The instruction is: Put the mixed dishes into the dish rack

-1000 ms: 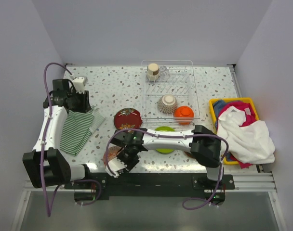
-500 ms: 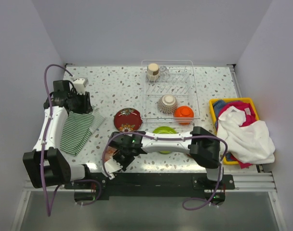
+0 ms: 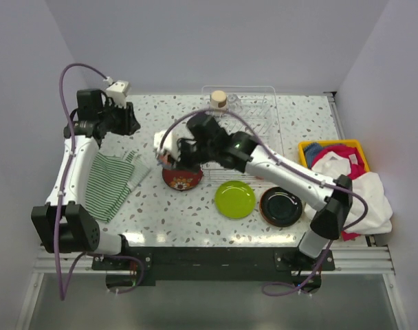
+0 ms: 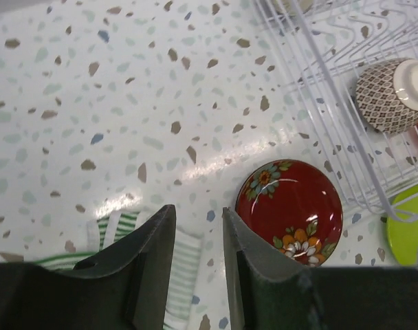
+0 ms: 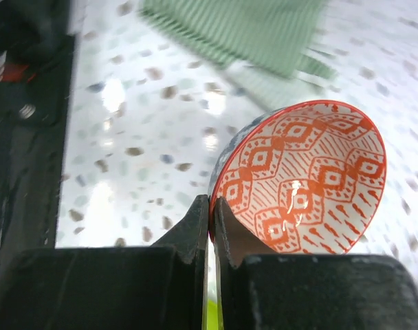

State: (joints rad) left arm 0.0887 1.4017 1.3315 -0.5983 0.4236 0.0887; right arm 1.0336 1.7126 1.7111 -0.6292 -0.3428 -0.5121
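Here the right gripper (image 5: 210, 206) pinches the orange-patterned bowl (image 5: 298, 179) by its rim above the dark red plate (image 4: 289, 212), left of the dish rack (image 3: 254, 110) — left gripper (image 4: 199, 227) half-spread, empty.

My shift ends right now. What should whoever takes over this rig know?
Left gripper: open, empty, over the table.
Right gripper: shut on the rim of a patterned bowl, held up near the red plate.
Done: beige cup and grey bowl sit in the rack.
Left: rack the held bowl, then the red plate, lime plate and black plate.
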